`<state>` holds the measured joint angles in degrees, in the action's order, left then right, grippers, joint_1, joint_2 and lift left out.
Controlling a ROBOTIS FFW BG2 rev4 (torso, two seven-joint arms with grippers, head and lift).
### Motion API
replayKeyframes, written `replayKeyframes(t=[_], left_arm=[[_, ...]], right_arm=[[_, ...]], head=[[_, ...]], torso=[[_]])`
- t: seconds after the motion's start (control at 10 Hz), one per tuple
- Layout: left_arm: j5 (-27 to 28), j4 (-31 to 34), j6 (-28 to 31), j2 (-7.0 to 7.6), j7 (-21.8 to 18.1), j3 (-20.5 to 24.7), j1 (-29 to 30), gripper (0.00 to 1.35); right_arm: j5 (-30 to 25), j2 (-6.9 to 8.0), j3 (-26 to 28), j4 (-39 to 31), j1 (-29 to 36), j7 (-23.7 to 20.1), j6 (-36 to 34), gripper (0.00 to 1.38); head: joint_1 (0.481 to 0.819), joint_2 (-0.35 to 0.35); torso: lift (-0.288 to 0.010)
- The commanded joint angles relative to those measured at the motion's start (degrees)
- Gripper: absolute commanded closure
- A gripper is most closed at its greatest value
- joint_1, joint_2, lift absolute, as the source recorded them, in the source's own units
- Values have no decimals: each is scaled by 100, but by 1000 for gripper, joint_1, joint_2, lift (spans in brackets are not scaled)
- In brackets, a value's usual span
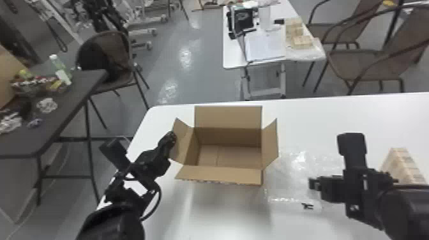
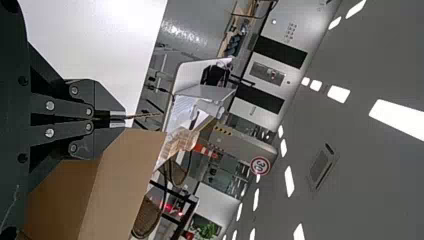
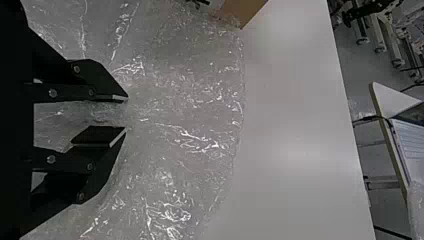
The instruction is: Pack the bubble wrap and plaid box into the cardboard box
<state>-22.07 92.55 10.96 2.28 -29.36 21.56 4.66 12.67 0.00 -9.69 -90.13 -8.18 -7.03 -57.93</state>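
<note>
Head view: clear plastic bubble wrap (image 1: 300, 159) and a tan plaid box (image 1: 402, 163) lay right of the open brown cardboard box (image 1: 220, 175).

Left wrist: the black left claw (image 2: 125, 118) pinched its left flap (image 1: 184, 145); a round red-rimmed sign (image 2: 260, 165) bore print.

Right wrist: the black right claw (image 3: 126, 114) gaped around bubble wrap, which a shallow grip might drop.

Black arms (image 1: 111, 223) with a looping cable (image 1: 160, 195) and round silver screws (image 2: 49, 105)
</note>
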Motion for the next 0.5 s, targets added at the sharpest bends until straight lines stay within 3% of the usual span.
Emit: replayKeyframes(t=[0.0, 0.2, 0.4], left_arm=[[-8, 0, -15, 0, 0, 15, 8, 1211], [10, -9, -15, 0, 18, 24, 0, 1211], [28, -9, -76, 0, 70, 77, 0, 1211]], right_arm=[[-11, 5, 2, -207, 80, 0, -34, 972], [587, -70, 2, -585, 115, 0, -166, 972], [956, -308, 2, -892, 54, -106, -403, 1004]], head=[[695, 275], [695, 282], [695, 299]], torso=[[-89], [-89], [-89]])
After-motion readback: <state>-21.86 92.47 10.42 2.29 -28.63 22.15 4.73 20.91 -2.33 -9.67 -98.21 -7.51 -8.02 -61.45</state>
